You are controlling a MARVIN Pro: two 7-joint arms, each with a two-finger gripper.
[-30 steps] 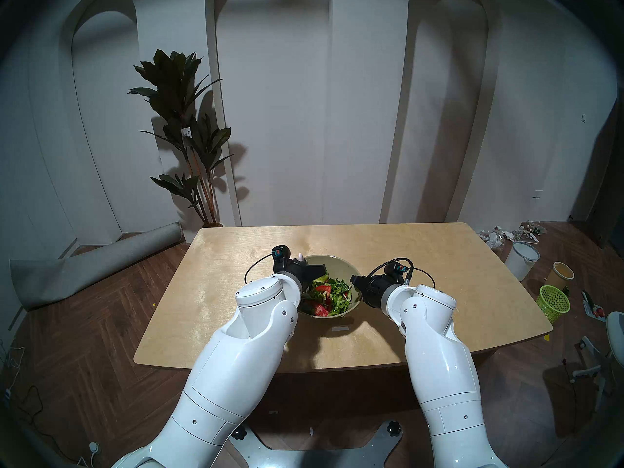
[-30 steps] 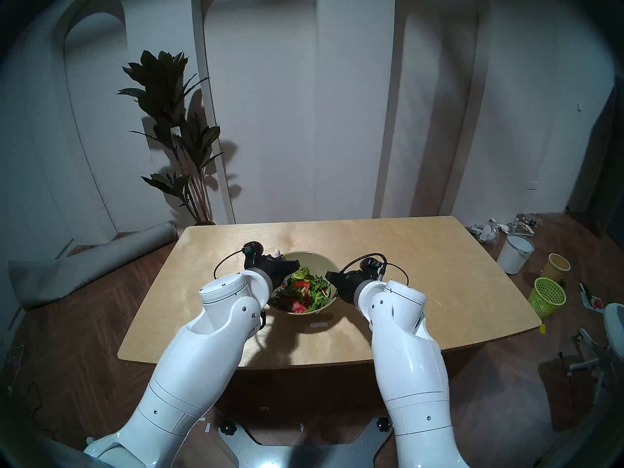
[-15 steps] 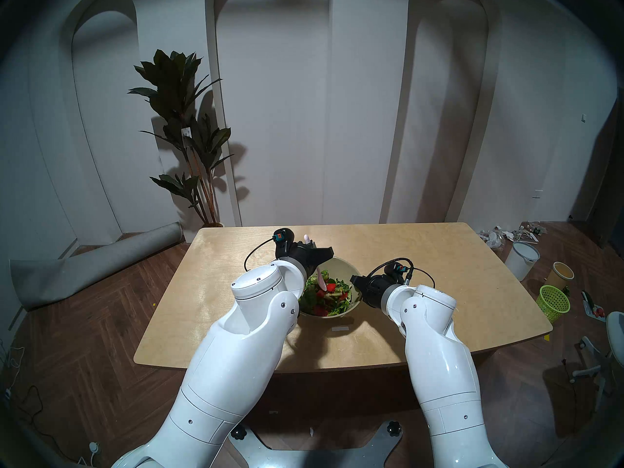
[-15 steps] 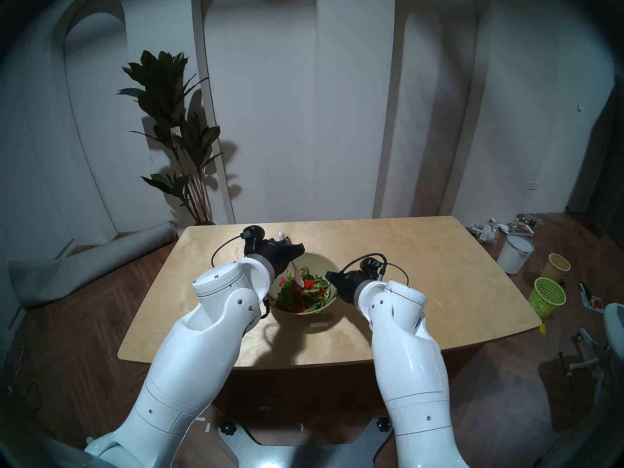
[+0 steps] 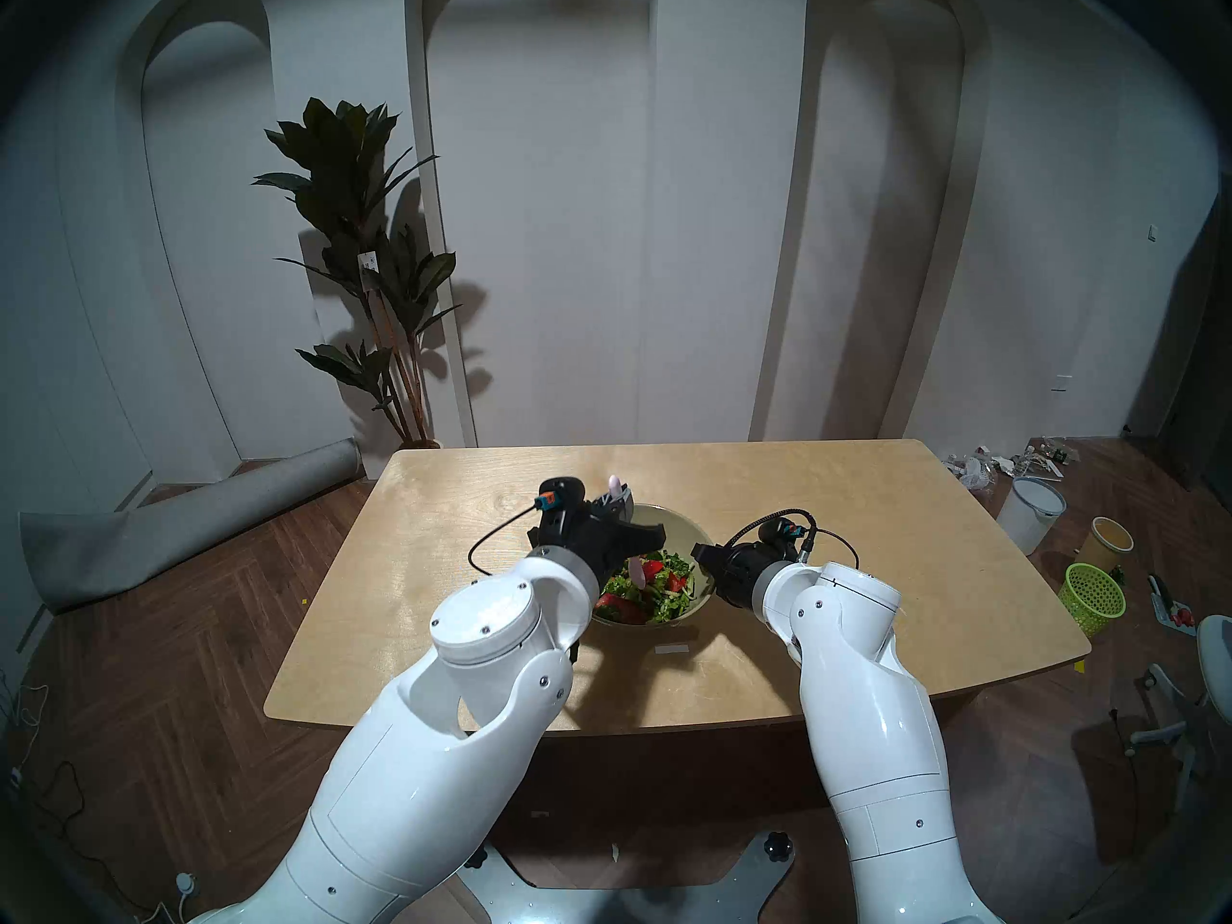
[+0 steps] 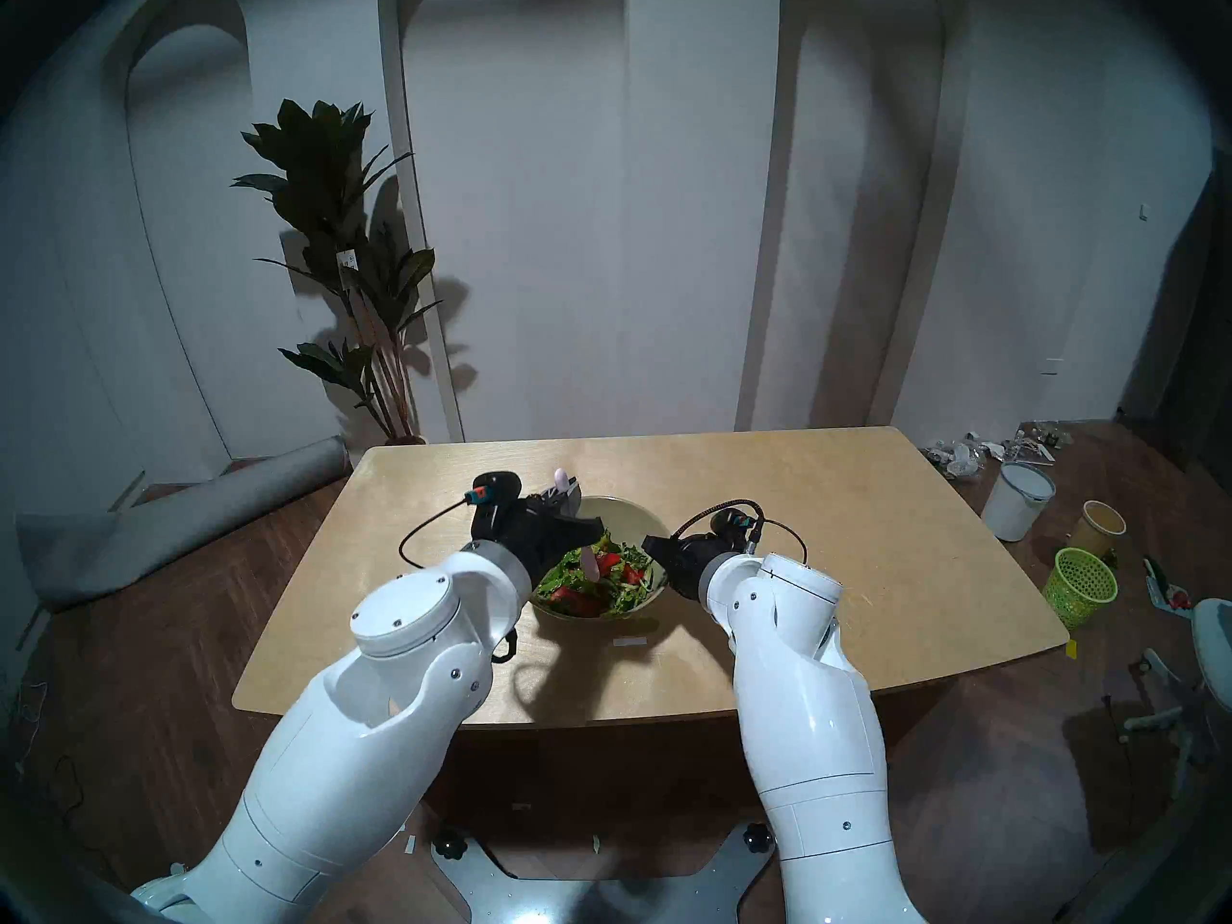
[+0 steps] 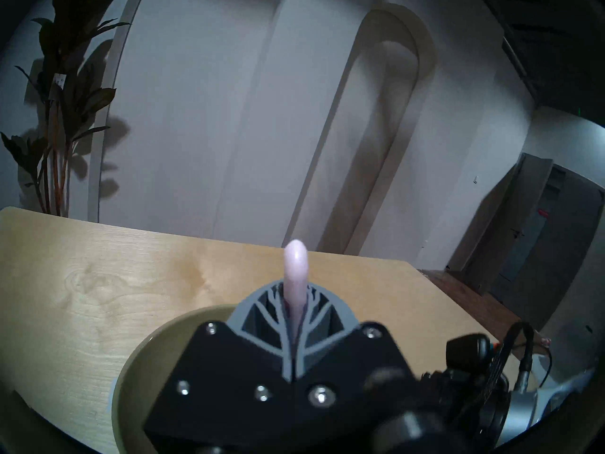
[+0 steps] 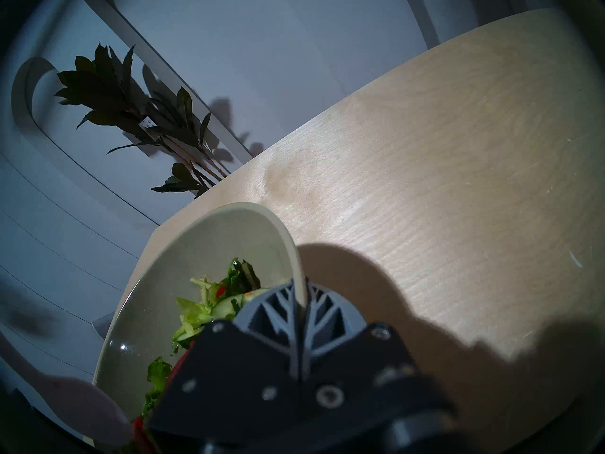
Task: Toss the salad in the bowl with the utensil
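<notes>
Two grippers work: our left gripper (image 7: 294,315) pinches the light, stiff spoon (image 7: 295,273) mid-handle; right gripper (image 8: 299,307) clamps the bowl (image 8: 229,220) rim.

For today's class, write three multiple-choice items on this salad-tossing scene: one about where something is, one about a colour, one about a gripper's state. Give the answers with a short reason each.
1. Where does the bowl sit?
A. on the wooden table
B. on the floor
C. in the green basket

2. What colour is the spoon?
A. black
B. pale pink
C. bright yellow

3. What is the right gripper doing?
A. hanging open above the table
B. clamped on the bowl's rim
C. holding the spoon

Answers:
1. A, the head view shows the bowl resting on the table, between the two arms.
2. B, the handle sticking up out of the left gripper is pale pink.
3. B, the right wrist view shows its fingers closed on either side of the rim, beside the salad.
</notes>
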